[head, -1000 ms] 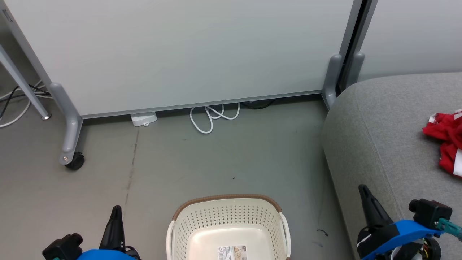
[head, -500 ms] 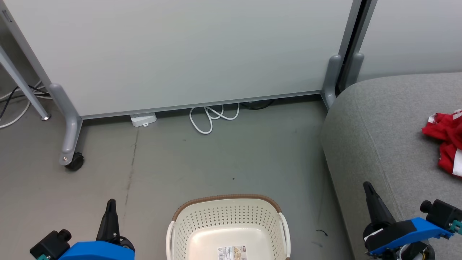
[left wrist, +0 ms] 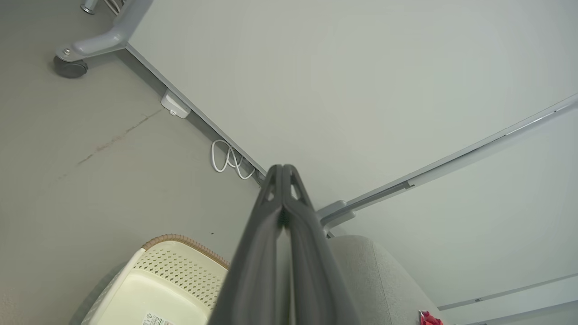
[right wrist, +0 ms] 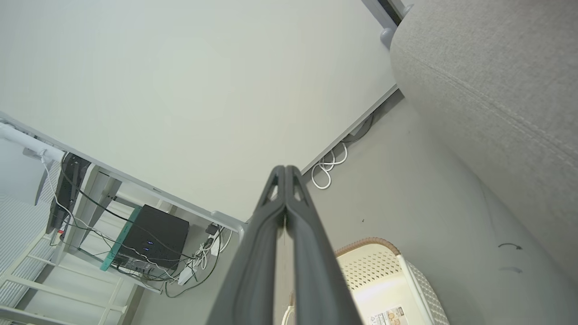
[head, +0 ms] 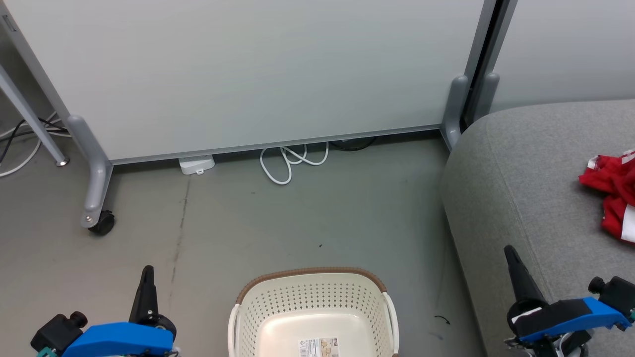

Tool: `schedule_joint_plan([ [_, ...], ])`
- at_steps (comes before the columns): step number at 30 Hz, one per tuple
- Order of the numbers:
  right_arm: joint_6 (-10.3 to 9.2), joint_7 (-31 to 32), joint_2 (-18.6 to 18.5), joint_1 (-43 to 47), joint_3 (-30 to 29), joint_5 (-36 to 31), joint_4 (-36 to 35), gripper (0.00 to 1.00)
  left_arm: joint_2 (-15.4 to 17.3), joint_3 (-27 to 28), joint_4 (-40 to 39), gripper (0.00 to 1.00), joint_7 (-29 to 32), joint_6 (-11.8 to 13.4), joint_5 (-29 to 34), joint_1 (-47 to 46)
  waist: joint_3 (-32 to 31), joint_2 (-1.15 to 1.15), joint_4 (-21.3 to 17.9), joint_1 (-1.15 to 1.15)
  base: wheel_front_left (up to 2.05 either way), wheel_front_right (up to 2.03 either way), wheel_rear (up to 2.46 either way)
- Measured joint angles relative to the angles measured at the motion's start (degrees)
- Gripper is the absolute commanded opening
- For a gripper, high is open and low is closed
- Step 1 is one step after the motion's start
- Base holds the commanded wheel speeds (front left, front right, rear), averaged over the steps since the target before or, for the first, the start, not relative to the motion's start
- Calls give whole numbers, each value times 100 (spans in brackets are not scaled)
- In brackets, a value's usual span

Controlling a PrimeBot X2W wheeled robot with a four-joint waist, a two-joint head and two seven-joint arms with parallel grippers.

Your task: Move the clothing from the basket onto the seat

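Left gripper (head: 147,280) sits low on the left, its two long dark fingers pressed shut on nothing and pointing up and away over the grey floor (head: 297,223), with a blue wrist housing beneath. Near its right side, not touching it, stands the basket (head: 312,272): cream plastic, perforated walls, a brown woven-look rim, and a paper label (head: 319,345) on its smooth bottom. Further right, the right gripper (head: 512,260) is closed and empty too, its fingers leaning slightly left before the front edge of the seat (head: 526,173), a rounded grey fabric cushion. The clothing (head: 612,183), crumpled red with white trim, lies on the seat well beyond that gripper, far right.
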Motion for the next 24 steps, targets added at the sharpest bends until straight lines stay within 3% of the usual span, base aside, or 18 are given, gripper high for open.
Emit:
schedule_joint_plan([
  [24,0,145,0,-90,-85,1478,-20,0,-73,197,-160,0,366,-1,-1258,-156,-14,0,-15,0,0,0,0],
])
